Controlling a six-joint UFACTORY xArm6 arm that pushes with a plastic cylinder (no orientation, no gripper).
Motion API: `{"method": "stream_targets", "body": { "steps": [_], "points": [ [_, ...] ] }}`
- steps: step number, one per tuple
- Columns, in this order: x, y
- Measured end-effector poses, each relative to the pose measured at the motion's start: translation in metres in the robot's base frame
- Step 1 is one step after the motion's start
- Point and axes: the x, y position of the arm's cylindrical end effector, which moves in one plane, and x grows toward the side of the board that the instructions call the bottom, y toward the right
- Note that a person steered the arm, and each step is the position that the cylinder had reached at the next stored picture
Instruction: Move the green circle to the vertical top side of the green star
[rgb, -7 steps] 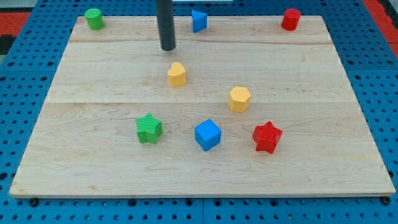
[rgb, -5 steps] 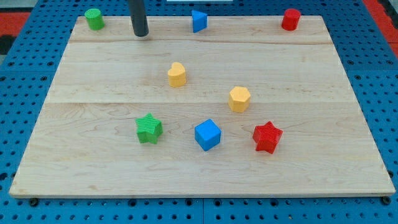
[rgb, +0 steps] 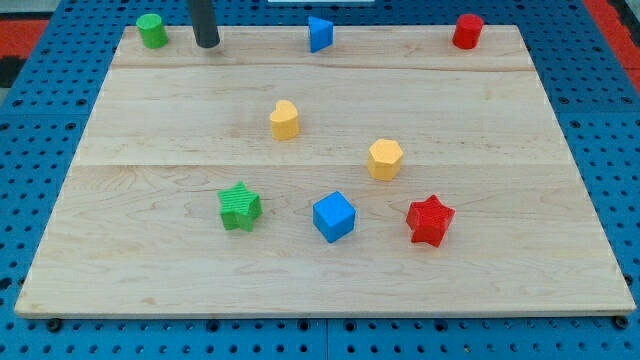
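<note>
My tip (rgb: 206, 44), a bare rod with nothing to open and nothing held, stands at the far left of the board, just right of the green circle (rgb: 151, 30) and apart from it. The circle sits in the far-left corner, well away from the green star (rgb: 239, 207) near the board's front. To drive it down above the star, I judge I must get behind it first. The yellow heart (rgb: 284, 119) lies right of that path.

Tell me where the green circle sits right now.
The green circle sits at the board's far corner, at the view's top left, apart from my tip, which is just to its right; the green star lies well below.
</note>
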Motion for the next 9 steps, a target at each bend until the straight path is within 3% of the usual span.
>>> {"method": "stream_targets", "body": {
  "steps": [2, 3, 4, 5, 6, 7, 9],
  "points": [
    [-0.015, -0.012],
    [0.020, -0.017],
    [0.101, -0.012],
    [0.094, -0.148],
    [0.092, -0.148],
    [0.025, -0.148],
    [-0.003, -0.146]
  ]
}}
